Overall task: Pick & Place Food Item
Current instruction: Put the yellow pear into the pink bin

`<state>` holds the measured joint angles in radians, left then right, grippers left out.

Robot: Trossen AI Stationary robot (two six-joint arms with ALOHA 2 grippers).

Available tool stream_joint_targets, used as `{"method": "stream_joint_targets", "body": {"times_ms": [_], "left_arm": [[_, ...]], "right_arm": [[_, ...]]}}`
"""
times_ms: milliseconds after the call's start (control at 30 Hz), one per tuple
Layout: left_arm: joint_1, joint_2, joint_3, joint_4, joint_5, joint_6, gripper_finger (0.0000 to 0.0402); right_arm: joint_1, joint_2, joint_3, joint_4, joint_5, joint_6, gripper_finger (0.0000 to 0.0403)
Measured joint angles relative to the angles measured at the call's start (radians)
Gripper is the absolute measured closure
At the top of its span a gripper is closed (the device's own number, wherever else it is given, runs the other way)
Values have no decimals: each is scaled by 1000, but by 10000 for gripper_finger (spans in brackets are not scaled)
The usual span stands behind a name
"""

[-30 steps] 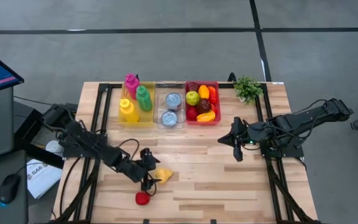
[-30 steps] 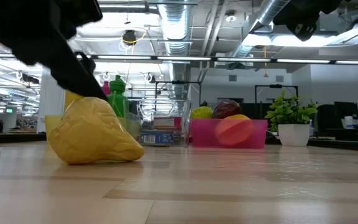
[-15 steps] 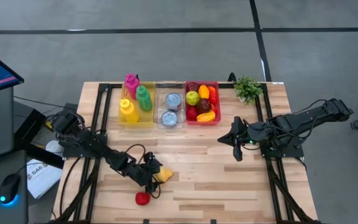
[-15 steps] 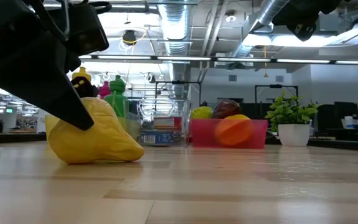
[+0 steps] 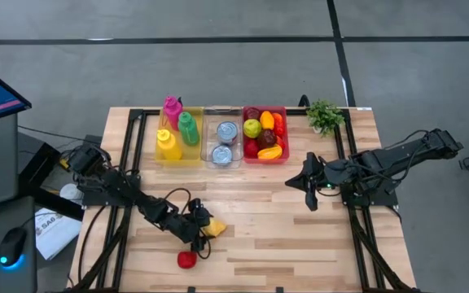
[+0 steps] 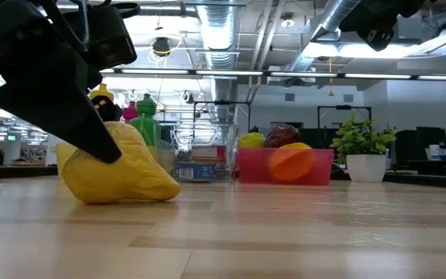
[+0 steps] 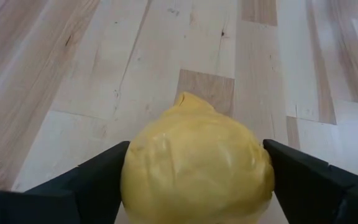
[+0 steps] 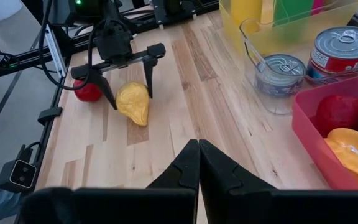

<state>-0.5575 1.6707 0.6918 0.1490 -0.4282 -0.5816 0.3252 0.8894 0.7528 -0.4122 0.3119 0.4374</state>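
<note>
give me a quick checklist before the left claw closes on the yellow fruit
1. Left claw straddles the yellow fruit, one finger on each side: ok.
2. Fingers open wider than the fruit: no, it fills the gap in the left wrist view.
3. Fingers already pressing on the fruit: cannot tell.
4. Red fruit lies apart, outside the fingers: ok.
5. Right claw shut and waiting off to the right, away from the grasp: ok.
6. Red bin already crowded with fruit, so free space for a drop: cannot tell.
</note>
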Motion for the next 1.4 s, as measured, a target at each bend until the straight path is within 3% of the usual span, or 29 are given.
{"method": "stream_joint_targets", "body": {"times_ms": [433,667,1000,1233,1400], "left_arm": [[0,0,0,1,0,-1,82],[25,-36,3,95,1,-2,78],[133,-281,2,79,-1,-9,87],[248,-426,2,76,-17,-149,89],[320,-458,2,116,-16,-246,83]], "right_arm": [[0,0,0,0,0,0,403],[0,0,0,-2,0,-3,403],[0,0,0,-11,0,-3,403],[0,0,0,9,12,-2,403],[-1,0,0,16,87,-8,403]]}}
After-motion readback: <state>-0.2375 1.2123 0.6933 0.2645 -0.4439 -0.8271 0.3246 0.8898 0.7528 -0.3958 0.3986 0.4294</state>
